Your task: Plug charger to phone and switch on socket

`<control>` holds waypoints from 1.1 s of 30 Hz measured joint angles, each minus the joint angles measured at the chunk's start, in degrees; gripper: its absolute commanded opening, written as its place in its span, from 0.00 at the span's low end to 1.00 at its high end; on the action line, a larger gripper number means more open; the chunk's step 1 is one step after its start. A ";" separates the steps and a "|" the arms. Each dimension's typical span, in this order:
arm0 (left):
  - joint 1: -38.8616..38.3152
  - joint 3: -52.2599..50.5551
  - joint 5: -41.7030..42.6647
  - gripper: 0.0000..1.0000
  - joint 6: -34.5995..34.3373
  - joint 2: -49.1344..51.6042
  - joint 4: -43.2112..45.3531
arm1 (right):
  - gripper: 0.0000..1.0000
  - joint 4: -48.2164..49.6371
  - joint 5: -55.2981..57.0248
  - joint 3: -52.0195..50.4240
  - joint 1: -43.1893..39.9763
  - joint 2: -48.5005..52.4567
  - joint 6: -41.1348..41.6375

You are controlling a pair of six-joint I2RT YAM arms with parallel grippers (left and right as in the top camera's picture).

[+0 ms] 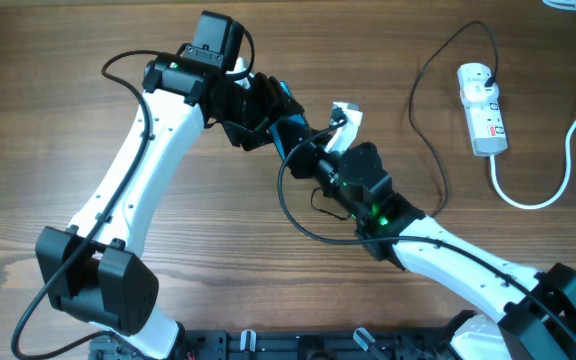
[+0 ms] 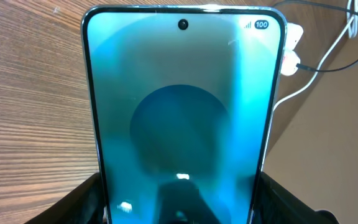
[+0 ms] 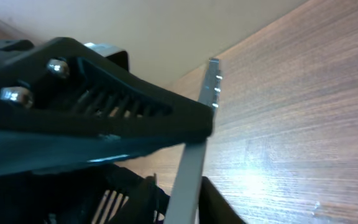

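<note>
The phone (image 2: 179,112) is right up against the left wrist camera, and its blue-green screen fills the view. The left gripper (image 2: 179,202) is closed on its bottom end and holds it up off the worktop (image 1: 218,250), near the middle. The right gripper (image 1: 336,135) is at the same end of the phone. It is nearly closed, with the phone's edge between its fingers. I cannot tell if it is still moving. The right wrist camera shows only the thin edge of the phone past a black finger (image 3: 104,106).

The socket (image 1: 481,122) lies well apart, over on the right. The charger (image 1: 430,150) cable runs from it in a big loop and goes out of sight under the right arm (image 1: 448,250). Its small tip is hidden.

What could go wrong? The little camera dot (image 2: 183,24) is at the far end of the phone. So the charging hole is likely at the end inside the left gripper, and the tip may have no way in. The two grippers are very close, and a bump could knock the phone loose. The cable under the right arm could snag and tug the socket.
</note>
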 measured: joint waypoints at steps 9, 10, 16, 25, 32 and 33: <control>0.00 0.00 -0.48 0.47 0.00 -0.02 -0.02 | 0.08 -0.94 0.44 0.02 0.00 0.11 0.76; 0.00 0.00 -0.46 0.48 0.00 -0.02 -0.02 | 0.07 -0.94 0.52 0.02 0.00 0.11 1.14; 0.00 0.07 -0.70 0.73 -0.37 -0.07 -0.28 | 0.05 -0.94 0.55 0.02 0.00 0.09 2.62; 0.15 0.17 -0.72 1.00 -0.83 -0.24 0.17 | 0.05 -2.43 -2.71 0.02 -0.81 -1.36 19.41; 13.31 0.17 -1.88 1.00 4.35 -5.99 3.06 | 0.05 -15.15 -25.03 0.04 -18.45 -1.62 46.82; 15.37 0.17 -3.43 1.00 5.33 -8.37 1.64 | 0.05 -13.97 -27.93 0.04 -20.09 -0.90 49.77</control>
